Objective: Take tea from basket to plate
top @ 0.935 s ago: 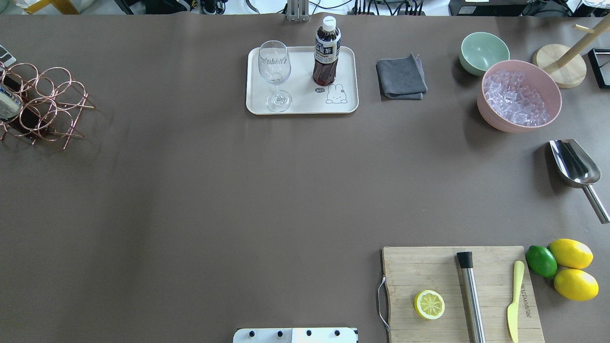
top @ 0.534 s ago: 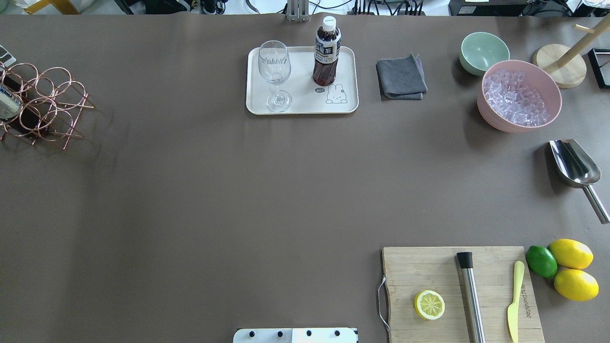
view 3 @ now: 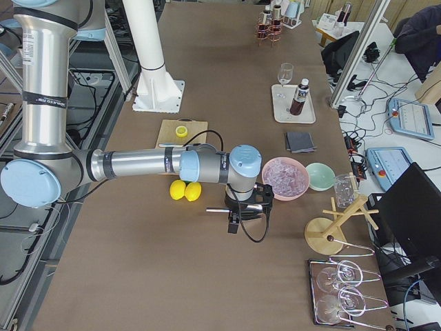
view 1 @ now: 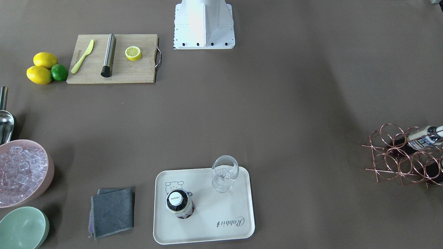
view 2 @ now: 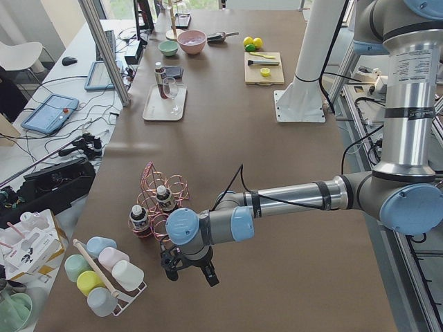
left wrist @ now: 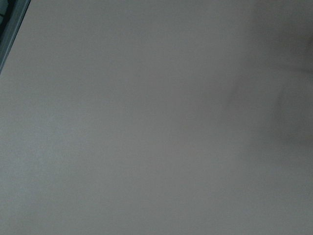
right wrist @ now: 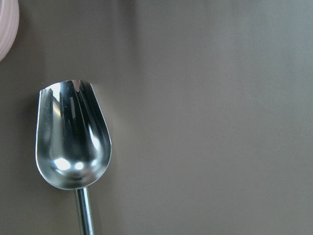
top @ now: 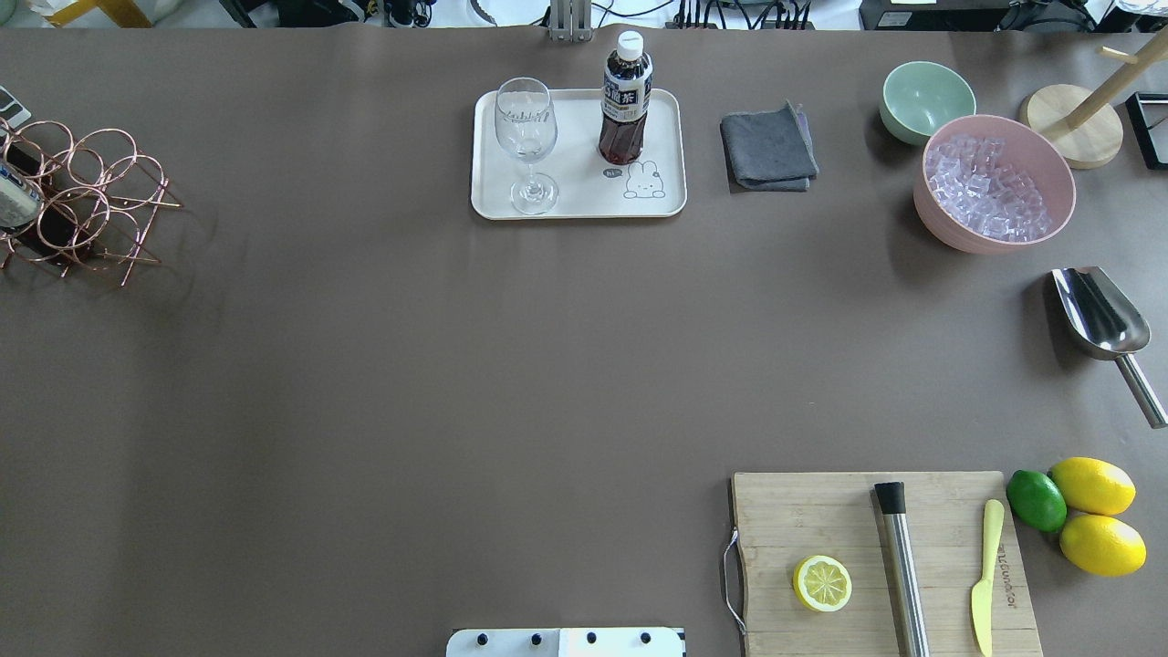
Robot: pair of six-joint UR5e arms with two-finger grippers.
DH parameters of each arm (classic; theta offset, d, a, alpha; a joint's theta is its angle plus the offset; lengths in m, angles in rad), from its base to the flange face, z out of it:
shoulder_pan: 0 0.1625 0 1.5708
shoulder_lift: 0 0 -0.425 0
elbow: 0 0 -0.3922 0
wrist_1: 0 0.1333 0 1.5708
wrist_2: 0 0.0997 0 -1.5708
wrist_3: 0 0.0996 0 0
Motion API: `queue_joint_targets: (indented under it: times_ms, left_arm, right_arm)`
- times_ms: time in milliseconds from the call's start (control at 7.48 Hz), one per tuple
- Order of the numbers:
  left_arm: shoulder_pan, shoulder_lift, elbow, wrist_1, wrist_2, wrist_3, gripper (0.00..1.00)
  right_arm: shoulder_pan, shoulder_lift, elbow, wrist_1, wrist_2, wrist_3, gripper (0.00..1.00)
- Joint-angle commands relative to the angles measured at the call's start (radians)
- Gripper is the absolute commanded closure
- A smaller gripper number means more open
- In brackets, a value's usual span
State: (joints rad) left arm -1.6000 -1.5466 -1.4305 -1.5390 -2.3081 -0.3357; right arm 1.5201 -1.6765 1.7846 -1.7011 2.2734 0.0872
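Observation:
One tea bottle (top: pixel 626 105) with a white cap stands upright on the cream plate (top: pixel 584 178), also seen from above (view 1: pixel 179 204) on the plate (view 1: pixel 214 221). The copper wire basket (top: pixel 87 196) at the table's left end holds two more bottles (view 2: pixel 165 198), both standing in rings. My left gripper (view 2: pixel 189 273) points down beyond the basket, near the table's end. My right gripper (view 3: pixel 248 215) hangs over the metal scoop (right wrist: pixel 73 142). Only the side views show the grippers, and both are open.
A wine glass (top: pixel 525 137) shares the plate. A grey cloth (top: pixel 768 148), green bowl (top: pixel 926 99) and pink bowl of ice (top: pixel 993 182) lie to its right. A cutting board (top: pixel 881 561) carries a lemon half, steel rod and knife; lemons and a lime (top: pixel 1035 488) lie beside it.
A faint shadow on the table beside the basket has shifted slightly. No object has moved.

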Motion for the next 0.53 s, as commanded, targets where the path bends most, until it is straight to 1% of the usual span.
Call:
queue_joint_targets:
  times_ms: [0, 401]
  left_arm:
    - [0.045, -0.032, 0.086, -0.119, 0.010, -0.084, 0.02]
    - [0.046, -0.032, 0.084, -0.122, 0.009, -0.091, 0.02]
  right_arm:
    - [0.003, 0.004, -0.020, 0.000, 0.001, 0.009, 0.00]
    - [0.003, 0.014, -0.024, 0.001, 0.000, 0.009, 0.00]
